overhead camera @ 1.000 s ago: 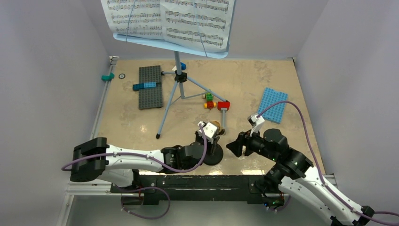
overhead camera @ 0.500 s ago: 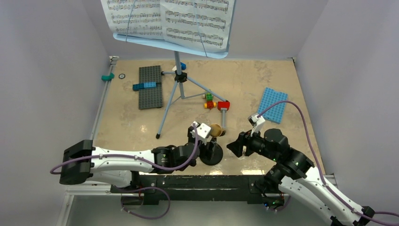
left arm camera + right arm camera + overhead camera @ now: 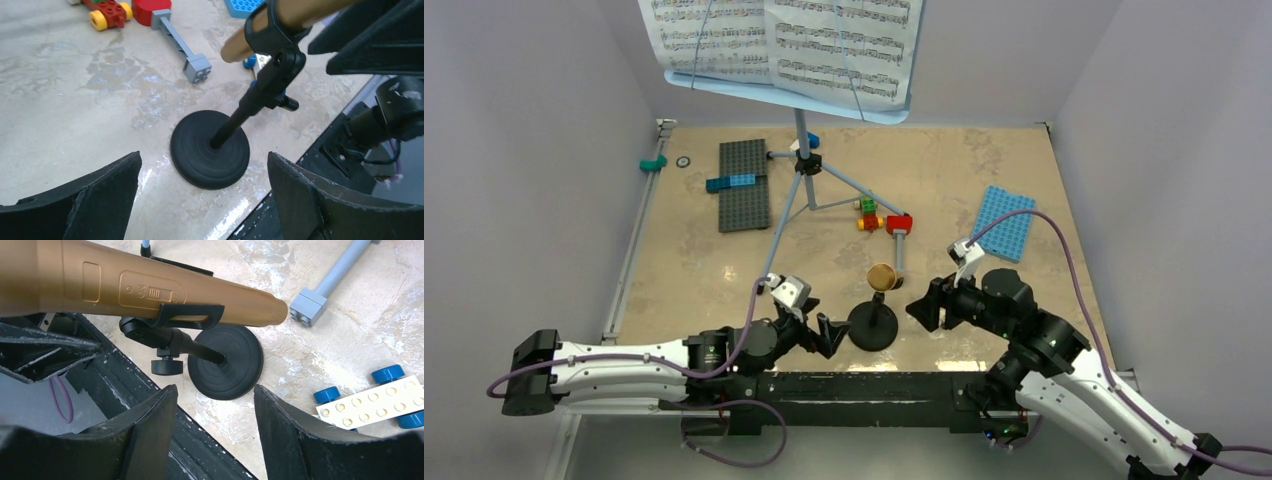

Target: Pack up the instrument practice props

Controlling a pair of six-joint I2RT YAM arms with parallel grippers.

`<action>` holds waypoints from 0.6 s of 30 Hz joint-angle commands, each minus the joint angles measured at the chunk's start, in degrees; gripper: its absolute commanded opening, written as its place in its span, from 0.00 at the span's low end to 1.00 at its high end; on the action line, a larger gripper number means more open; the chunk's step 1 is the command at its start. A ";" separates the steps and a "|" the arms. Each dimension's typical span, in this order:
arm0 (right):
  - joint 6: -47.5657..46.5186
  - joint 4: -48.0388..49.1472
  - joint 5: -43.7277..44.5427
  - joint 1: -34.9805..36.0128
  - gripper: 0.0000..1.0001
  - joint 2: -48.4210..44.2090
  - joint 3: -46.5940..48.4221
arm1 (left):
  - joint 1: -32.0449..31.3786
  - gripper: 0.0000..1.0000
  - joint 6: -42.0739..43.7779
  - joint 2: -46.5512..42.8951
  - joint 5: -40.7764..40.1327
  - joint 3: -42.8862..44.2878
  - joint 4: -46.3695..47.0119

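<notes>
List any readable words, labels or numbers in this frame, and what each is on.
"ON": beside the slide switch on the gold-brown toy microphone, upside down in the right wrist view.
The marking on the switch's other side is too blurred to read.
The white sheet-music pages show printed staves; any words are too small to read.

Bright, even, diffuse light from above (no hard shadow anywhere).
The table [image 3: 944, 170] shows pale glare patches toward its near edge, wet-looking in the left wrist view; the mic stand [image 3: 210, 150] throws only a thin, soft shadow round its base; the microphone [image 3: 125, 285] carries a smooth highlight along its gold body, its switch lettering sharp; the top view is crisp, the sheet music [image 3: 784, 45] legible as staves; the walls take a faint lilac cast.
</notes>
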 commanded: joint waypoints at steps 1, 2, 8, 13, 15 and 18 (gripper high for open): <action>-2.39 0.64 1.73 0.29 0.61 1.94 3.69 | -0.02 1.00 0.75 -1.69 5.77 -1.07 9.02; -2.68 0.56 2.73 0.64 0.60 2.07 3.90 | -0.02 1.00 1.71 -1.10 6.69 -0.21 9.09; -4.83 -1.30 11.13 4.18 0.60 3.14 6.74 | -0.02 0.99 10.16 7.13 11.27 3.99 18.01; -5.98 -2.85 14.24 6.83 0.60 5.15 9.66 | -0.02 0.86 15.80 16.70 11.31 7.26 25.21; -6.19 -3.21 14.54 7.17 0.60 5.20 10.04 | -0.02 0.81 17.02 18.55 10.93 7.17 29.67; -6.33 -3.30 14.98 7.29 0.60 4.48 9.71 | -0.02 0.76 18.21 20.69 10.94 7.41 31.75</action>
